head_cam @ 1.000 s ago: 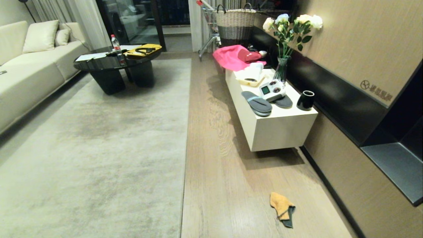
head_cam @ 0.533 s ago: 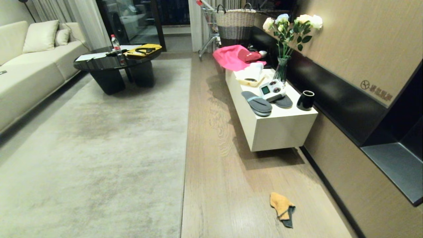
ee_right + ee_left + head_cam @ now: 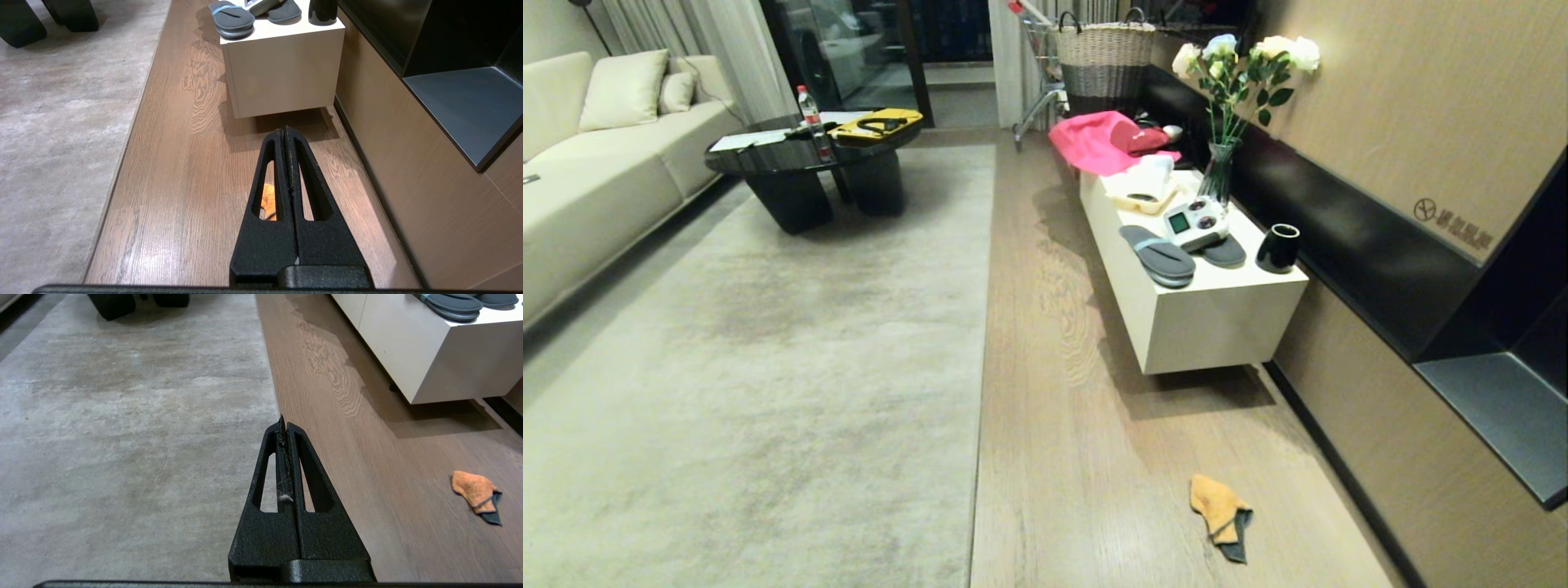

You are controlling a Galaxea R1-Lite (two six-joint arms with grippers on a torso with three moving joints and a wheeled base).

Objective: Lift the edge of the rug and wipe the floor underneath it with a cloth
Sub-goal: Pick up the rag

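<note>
1. The left gripper (image 3: 284, 424) was clenched with nothing in it, its two black triangular fingers pressed flat together; a wisp of pale lint clung in the seam between them. It hung above the line where the rug edge (image 3: 269, 392) met the floor (image 3: 367, 465), and the cloth (image 3: 476, 494) lay well apart from it on the bare planks.
2. The right gripper (image 3: 284, 132) was likewise closed and empty. It hung over the wood floor, and in its wrist view a bit of the orange cloth (image 3: 268, 200) showed through the slot in one finger, lying on the floor below and apart from the tips.
3. In the head view neither arm showed. The cloth (image 3: 1217, 506) sat crumpled on the floor between the rug edge (image 3: 978, 425) and the wall panel (image 3: 1413, 457), nearer the wall, just short of the white cabinet (image 3: 1201, 318).
4. The cloth was fuzzy, orange-tan and lumpy, with a dark grey corner folded out at one end.
5. The rug was pale grey-beige short pile with darker mottled patches, lying flat, its long straight hem on the planks.
6. The floor was light brown wood grain with a slight sheen.
</note>
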